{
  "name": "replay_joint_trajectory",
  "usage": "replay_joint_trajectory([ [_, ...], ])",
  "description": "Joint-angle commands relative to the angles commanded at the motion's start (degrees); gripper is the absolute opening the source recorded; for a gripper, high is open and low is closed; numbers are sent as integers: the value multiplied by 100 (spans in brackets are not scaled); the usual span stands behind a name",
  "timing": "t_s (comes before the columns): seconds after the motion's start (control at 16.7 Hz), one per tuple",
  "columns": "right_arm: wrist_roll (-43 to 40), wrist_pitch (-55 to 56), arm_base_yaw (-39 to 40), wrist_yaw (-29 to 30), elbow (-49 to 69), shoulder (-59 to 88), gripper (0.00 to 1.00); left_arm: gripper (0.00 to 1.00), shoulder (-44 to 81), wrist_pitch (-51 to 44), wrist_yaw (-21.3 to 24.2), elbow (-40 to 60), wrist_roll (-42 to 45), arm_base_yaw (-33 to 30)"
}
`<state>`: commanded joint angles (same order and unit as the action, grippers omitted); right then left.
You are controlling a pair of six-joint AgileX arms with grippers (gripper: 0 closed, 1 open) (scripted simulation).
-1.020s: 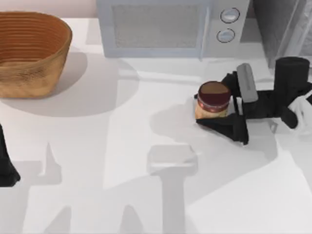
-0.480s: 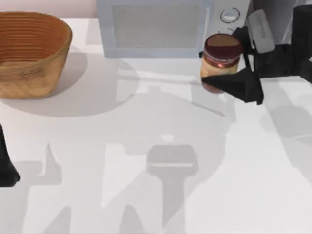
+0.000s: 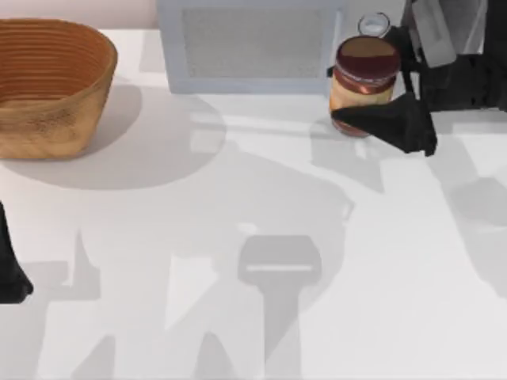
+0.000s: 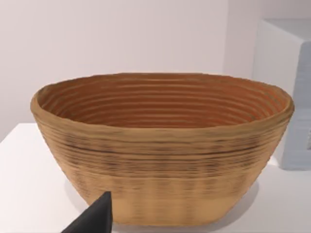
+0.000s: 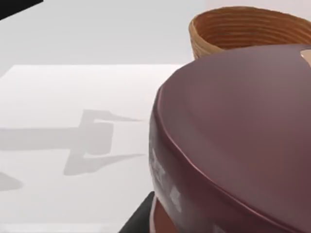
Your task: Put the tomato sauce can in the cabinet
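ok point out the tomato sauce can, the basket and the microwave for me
tomato sauce can (image 3: pixel 365 58): top view, on its dark maroon lid
basket (image 4: pixel 160 167): left wrist view, on its woven outer wall
microwave (image 3: pixel 253 33): top view, on its grey door panel

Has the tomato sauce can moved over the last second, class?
Yes. The can, held in the right pincer, has gone from the open table toward the microwave, now overlapping its knob panel in the top view.

Bright, even rendered light on the white counter (image 3: pixel 238 332), with soft grey arm shadows crossing it, a rounded shadow beside the woven basket (image 3: pixel 51 83), faint sheen on the tomato sauce can (image 3: pixel 364 83), its lid blurred up close in the right wrist view.
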<state>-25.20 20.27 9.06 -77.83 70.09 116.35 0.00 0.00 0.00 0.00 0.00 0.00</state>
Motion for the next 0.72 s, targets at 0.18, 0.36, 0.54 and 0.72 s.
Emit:
replay_joint_trajectory([
  [0.18, 139, -119, -86, 259, -198, -350, 0, 100, 0, 0, 0, 0, 0, 0],
  [0.36, 432, -395, -246, 847, -690, -1236, 0, 100, 0, 0, 0, 0, 0, 0],
  [0.54, 801, -767, -429, 1696, -1436, -2567, 0, 100, 0, 0, 0, 0, 0, 0],
  [0.72, 1194, -1163, -614, 2745, -2378, -4194, 0, 100, 0, 0, 0, 0, 0, 0],
])
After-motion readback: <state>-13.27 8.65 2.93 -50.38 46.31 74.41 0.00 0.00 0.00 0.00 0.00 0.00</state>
